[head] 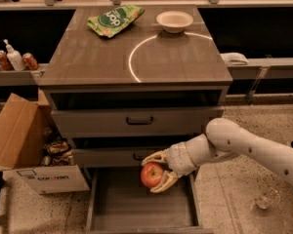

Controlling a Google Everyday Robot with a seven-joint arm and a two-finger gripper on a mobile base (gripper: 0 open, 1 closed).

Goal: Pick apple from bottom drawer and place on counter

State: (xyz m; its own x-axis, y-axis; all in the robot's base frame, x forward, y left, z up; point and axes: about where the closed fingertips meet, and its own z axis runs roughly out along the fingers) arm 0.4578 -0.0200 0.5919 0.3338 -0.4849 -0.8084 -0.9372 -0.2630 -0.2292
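The red apple [151, 174] with a yellowish patch is held in my gripper [156, 172], whose pale fingers [156, 156] close above and below it. It hangs above the open bottom drawer [141, 206], just in front of the middle drawer's face. My white arm [244, 147] reaches in from the right. The grey-brown counter [97, 57] with its white arc lies above, at the top of the cabinet.
A white bowl [174, 21] and a green chip bag [115, 19] sit at the back of the counter. An open cardboard box [24, 145] stands left of the cabinet. Cans and a bottle [13, 59] are on the left ledge. Two upper drawers [139, 121] are slightly open.
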